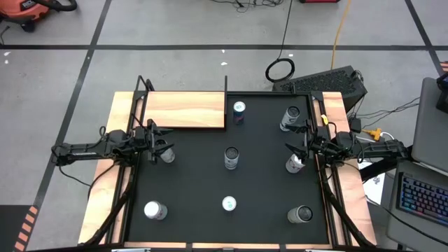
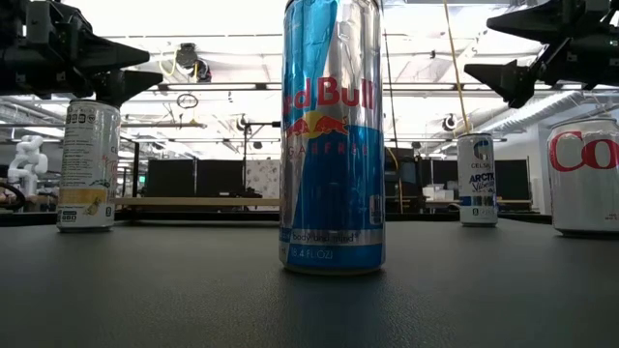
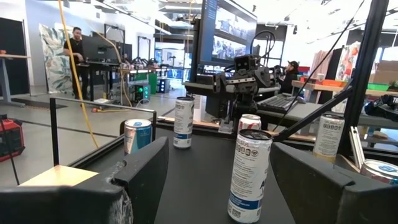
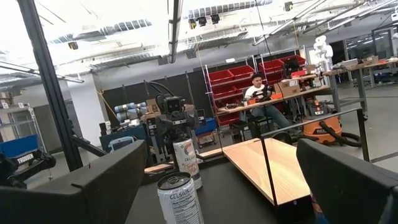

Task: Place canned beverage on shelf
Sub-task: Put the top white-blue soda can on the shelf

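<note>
Look to the left edge of the black mat for the left gripper: spread fairly wide, holding nothing, aimed at a tall white can standing upright ahead of its fingertips. Cannot tell from above whether touching.

Find the shelf at the far left corner, bare of cans, just beyond this gripper, with thin black uprights at its corners.

Likely step: closing on that can. To do it well:

- Ease forward until the can sits squarely between the fingers, not at the tips.
- Grip around the middle of the body, low enough to stop any tipping, and gently, since thin metal probably dents.
- Lift straight up before swinging toward the far side.
- Steer between the uprights and set down well inside the board's edge.

Leave alone the right gripper, at the mat's right edge, fully spread and empty, with a second can just before it. Mind also the blue can just right of the shelf.
</note>
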